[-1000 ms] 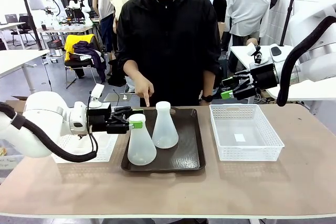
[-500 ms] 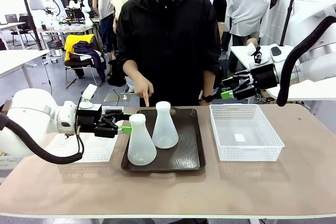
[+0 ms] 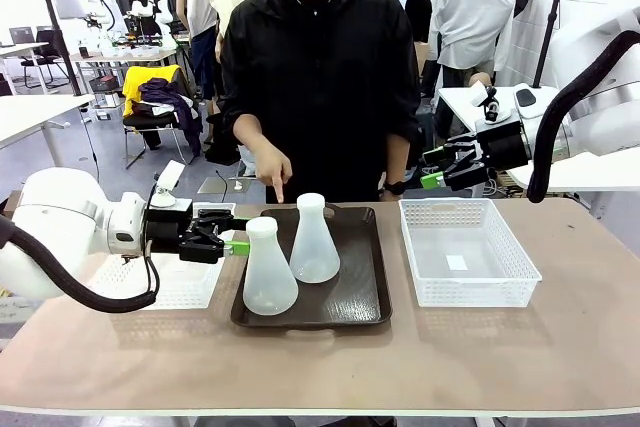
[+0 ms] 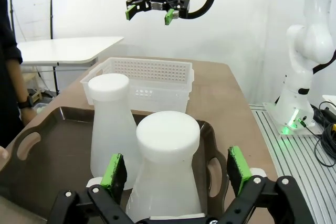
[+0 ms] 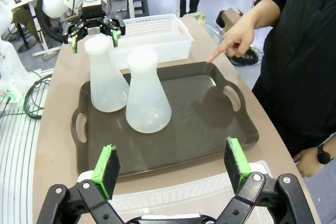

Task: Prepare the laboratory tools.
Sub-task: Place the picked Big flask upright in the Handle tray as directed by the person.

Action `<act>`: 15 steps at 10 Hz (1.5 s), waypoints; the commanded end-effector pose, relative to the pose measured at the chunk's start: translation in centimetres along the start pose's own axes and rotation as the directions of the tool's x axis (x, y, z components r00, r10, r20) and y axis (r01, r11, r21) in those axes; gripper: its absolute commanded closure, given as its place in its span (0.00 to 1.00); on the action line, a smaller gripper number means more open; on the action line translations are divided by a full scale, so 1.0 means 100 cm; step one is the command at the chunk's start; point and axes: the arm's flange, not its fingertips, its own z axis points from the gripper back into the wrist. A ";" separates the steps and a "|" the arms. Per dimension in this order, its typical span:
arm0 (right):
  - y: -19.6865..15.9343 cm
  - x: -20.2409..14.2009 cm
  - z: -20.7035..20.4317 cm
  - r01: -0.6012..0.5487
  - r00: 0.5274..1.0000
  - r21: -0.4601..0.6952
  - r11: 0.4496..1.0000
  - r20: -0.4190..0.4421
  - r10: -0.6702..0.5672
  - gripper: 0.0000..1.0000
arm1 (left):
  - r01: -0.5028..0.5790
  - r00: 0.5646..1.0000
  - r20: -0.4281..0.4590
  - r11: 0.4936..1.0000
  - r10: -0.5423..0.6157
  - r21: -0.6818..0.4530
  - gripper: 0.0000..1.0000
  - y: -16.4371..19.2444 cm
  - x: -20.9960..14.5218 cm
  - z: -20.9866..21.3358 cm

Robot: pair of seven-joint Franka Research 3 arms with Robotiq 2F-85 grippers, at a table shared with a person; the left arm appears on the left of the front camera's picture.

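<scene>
So both conical flasks are standing upright on the dark brown tray [image 3: 365, 302] in the middle of the bench [image 3: 450, 357]. The nearer flask [image 3: 268, 269] sits at the tray's front left, and the farther flask [image 3: 313, 240] is just beside it, a bit further back and to the right; can't tell if they actually touch.

The left pincer [image 3: 238, 244] is level with the nearer flask's neck, just off to its left, with its green pads apart and nothing between them. In the left wrist view the pads sit either side of that flask without touching it.

The right pincer [image 3: 432, 169] hangs in the air above the far edge of the white mesh basket [image 3: 468, 251] on the right, jaws apart too, holding nothing.

The person's hand [image 3: 273, 169] is pointing one finger down at the tray's far left corner. There's another white mesh basket [image 3: 175, 285] on the left, under the left arm.
</scene>
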 end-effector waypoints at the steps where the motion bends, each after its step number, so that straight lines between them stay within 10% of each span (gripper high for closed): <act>1: 0.001 0.000 0.000 -0.001 1.000 0.003 1.000 -0.004 0.001 0.00 | 0.009 1.000 0.003 1.000 -0.009 0.001 0.00 0.001 0.001 0.001; 15: 0.001 0.000 0.000 -0.001 1.000 0.003 1.000 -0.004 0.001 0.00 | 0.009 1.000 0.003 1.000 -0.009 0.001 0.00 0.001 0.001 0.001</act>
